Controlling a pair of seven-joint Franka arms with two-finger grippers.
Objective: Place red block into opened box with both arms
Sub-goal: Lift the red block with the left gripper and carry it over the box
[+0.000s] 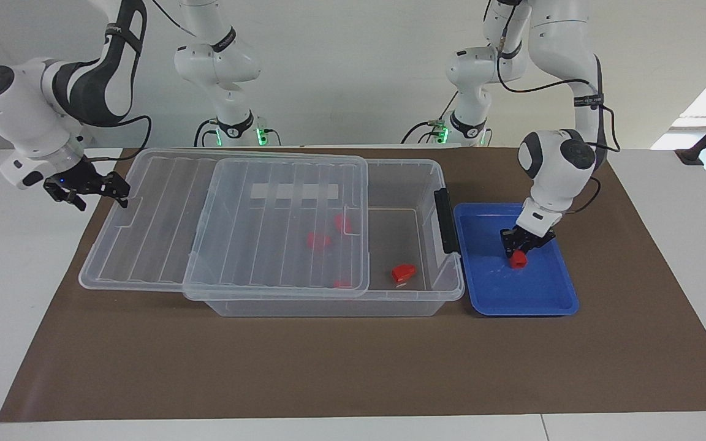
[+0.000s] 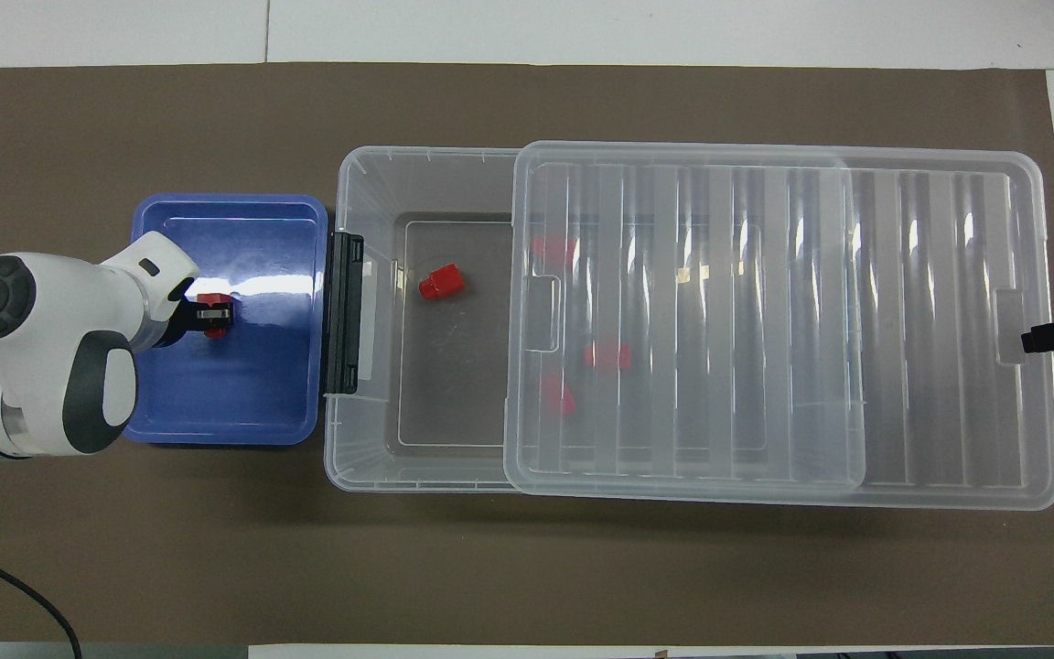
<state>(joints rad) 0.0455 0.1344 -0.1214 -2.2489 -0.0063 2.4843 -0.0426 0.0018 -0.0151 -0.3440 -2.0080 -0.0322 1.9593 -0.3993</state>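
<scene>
The left tool (image 1: 517, 246) is down in the blue tray (image 1: 543, 300) with its fingers clamped on the red block (image 1: 518, 260), which sits on the tray floor beside the box (image 1: 417, 184), so the step in hand is the pickup. The right tool (image 1: 86, 191) is at the lid's edge at the right arm's end, its fingers apart around the rim. Next the block must be lifted clear of the tray wall, carried over the uncovered end of the box and released.
</scene>
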